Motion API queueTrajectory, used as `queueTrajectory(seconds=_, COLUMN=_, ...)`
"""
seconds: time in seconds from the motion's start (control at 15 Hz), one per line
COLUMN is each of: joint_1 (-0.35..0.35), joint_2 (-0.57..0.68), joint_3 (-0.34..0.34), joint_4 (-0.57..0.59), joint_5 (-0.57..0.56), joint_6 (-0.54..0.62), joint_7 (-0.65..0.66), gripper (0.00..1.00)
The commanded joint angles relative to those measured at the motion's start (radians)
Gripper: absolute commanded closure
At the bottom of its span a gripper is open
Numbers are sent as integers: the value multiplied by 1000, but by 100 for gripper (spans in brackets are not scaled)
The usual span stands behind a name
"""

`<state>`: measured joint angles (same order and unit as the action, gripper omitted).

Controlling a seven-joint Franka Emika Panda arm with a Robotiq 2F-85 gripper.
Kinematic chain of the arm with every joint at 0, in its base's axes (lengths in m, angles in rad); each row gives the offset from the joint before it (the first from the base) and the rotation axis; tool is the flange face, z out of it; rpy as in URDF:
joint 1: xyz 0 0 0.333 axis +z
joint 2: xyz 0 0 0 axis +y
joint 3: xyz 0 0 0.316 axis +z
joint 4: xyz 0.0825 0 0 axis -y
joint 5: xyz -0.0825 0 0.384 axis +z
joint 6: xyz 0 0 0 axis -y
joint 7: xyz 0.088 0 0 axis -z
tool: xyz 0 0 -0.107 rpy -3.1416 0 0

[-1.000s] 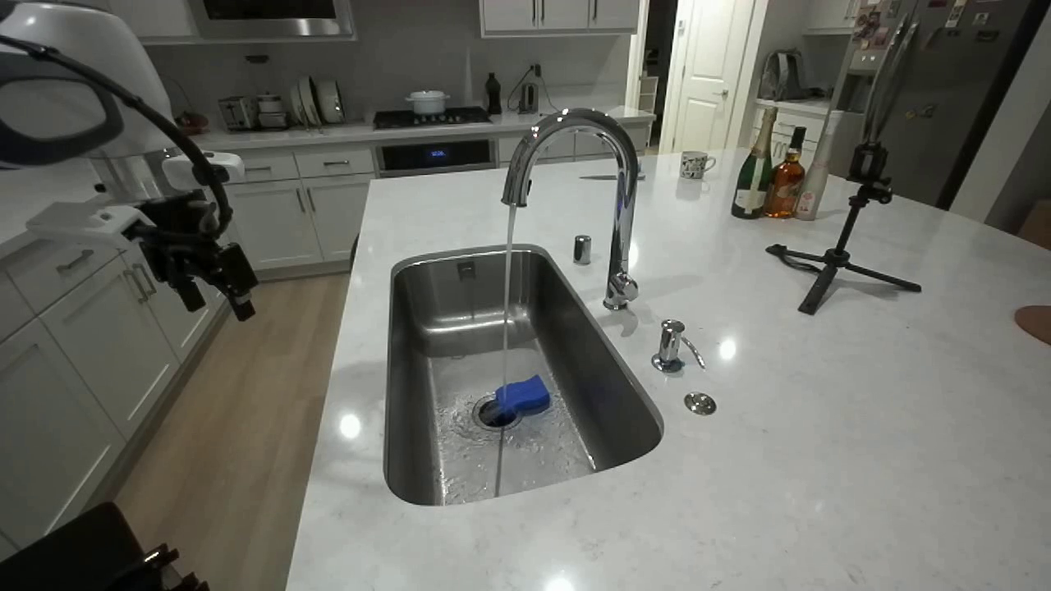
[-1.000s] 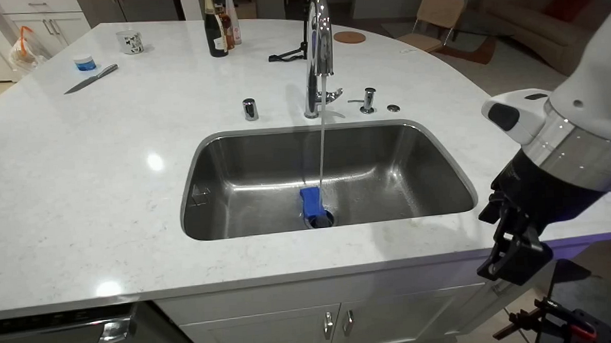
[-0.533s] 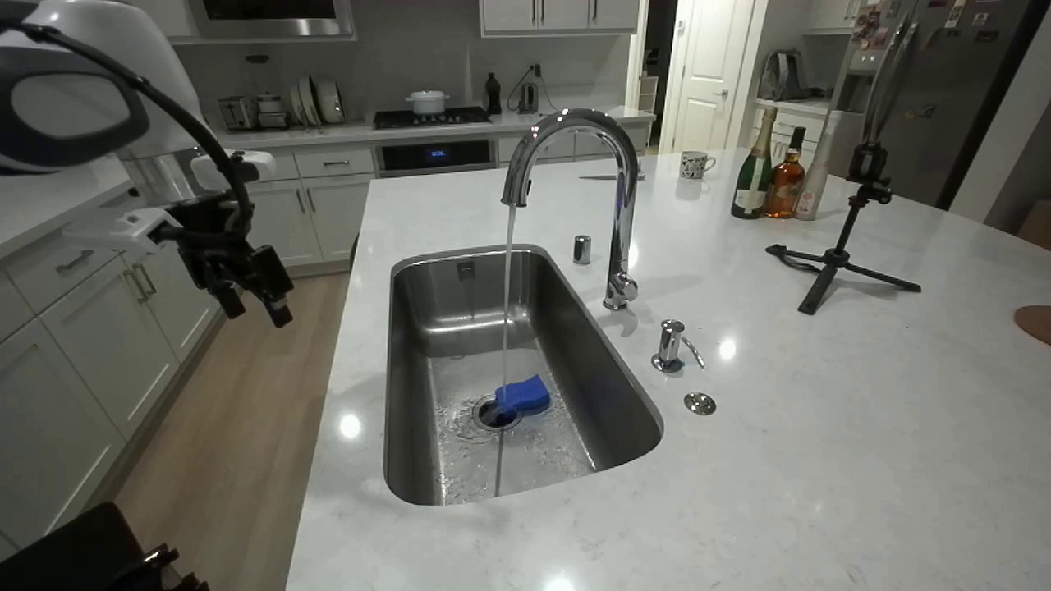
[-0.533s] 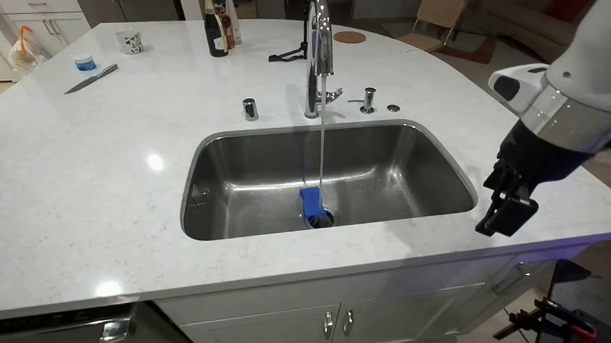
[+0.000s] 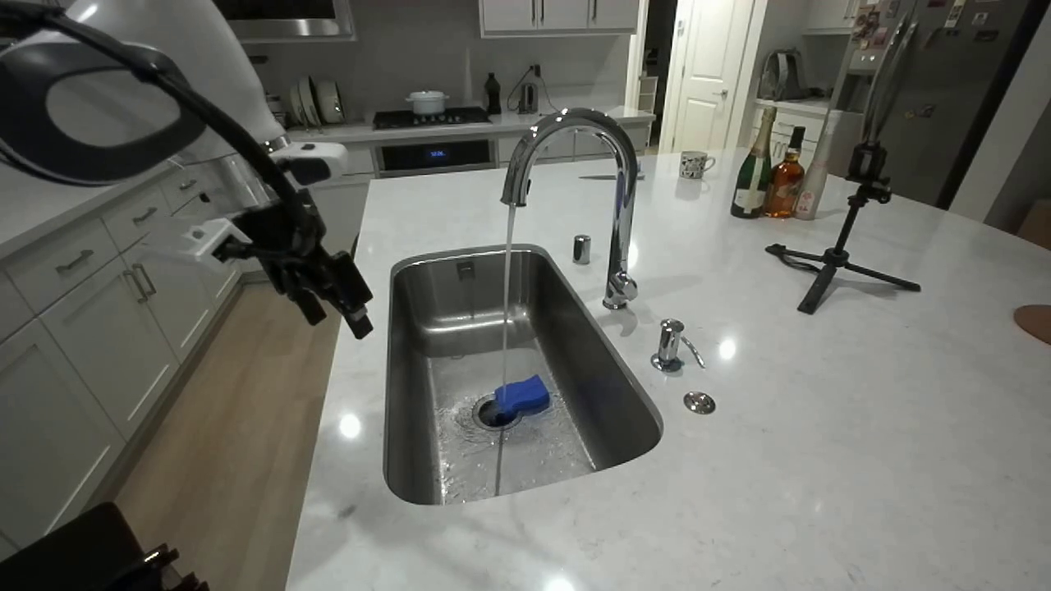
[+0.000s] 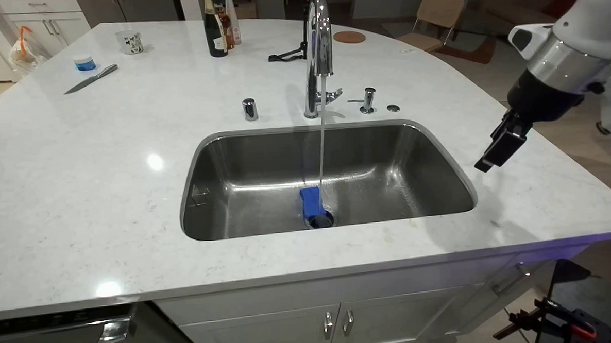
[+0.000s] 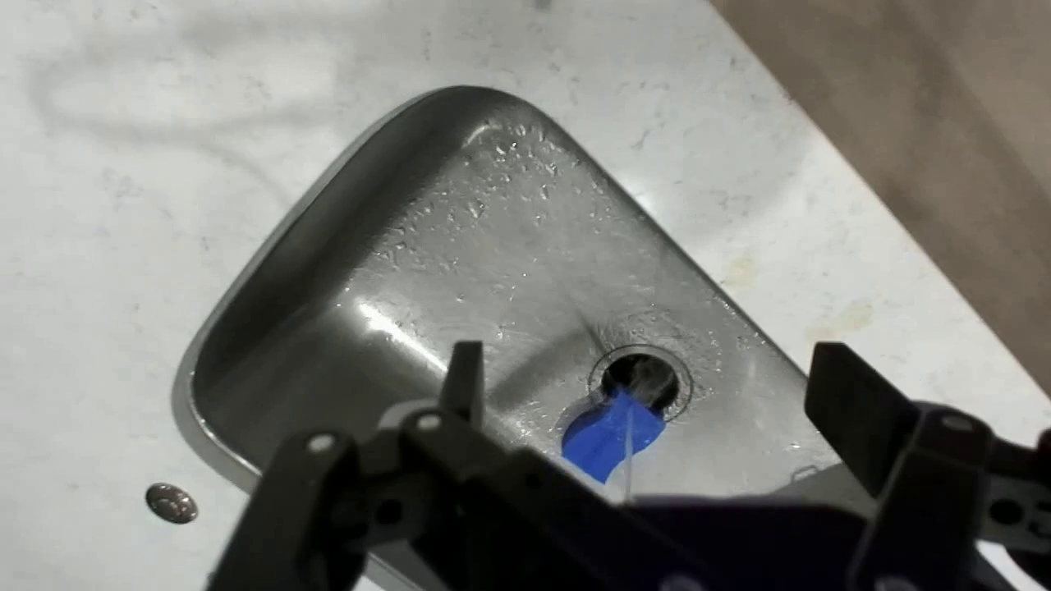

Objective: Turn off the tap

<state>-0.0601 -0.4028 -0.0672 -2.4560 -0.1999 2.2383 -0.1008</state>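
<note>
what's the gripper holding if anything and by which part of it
Nothing is held: the gripper is open, its fingers apart in the wrist view.

no wording or number can be read for certain. in an exterior view, the oven (image 5: 409,158) carries a display (image 5: 438,153) with blue figures too small to make out. the labels (image 5: 748,201) on the green bottle (image 5: 757,171), the amber bottle (image 5: 788,172) and the pale bottle (image 5: 815,177) are likewise too blurred to read.

Sponge (image 7: 603,443) in sink (image 6: 263,150), partly over drain (image 7: 647,376), tap (image 5: 624,215) on counter (image 6: 116,216), between fitting (image 6: 250,110) and dispenser (image 6: 368,100)
</note>
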Motion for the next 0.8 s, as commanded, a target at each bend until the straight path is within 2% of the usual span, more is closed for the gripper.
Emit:
queueTrajectory(seconds=0.0, joint_1=-32, joint_2=92, joint_3=-48, joint_4=62, joint_5=-28, joint_6=102, joint_7=-74, gripper=0)
queueTrajectory(seconds=0.27, joint_1=-55, joint_2=229, joint_3=-91, joint_4=150, joint_5=-54, joint_6=236, joint_7=-163, gripper=0)
queueTrajectory(seconds=0.47, joint_1=-80, joint_2=321, joint_3=-111, joint_4=244, joint_5=-53, joint_6=230, joint_7=-171, gripper=0)
queueTrajectory(seconds=0.53, joint_1=-78, joint_2=314, joint_3=-109, joint_4=246, joint_5=-33, joint_6=207, joint_7=-171, gripper=0)
queueTrajectory(seconds=0.6, joint_1=-79, joint_2=289, joint_3=-104, joint_4=200, joint_5=-42, joint_6=235, joint_7=-154, gripper=0)
queueTrajectory(seconds=0.73, joint_1=-84, joint_2=316, joint_3=-106, joint_4=228, joint_5=-42, joint_6=234, joint_7=-154, gripper=0)
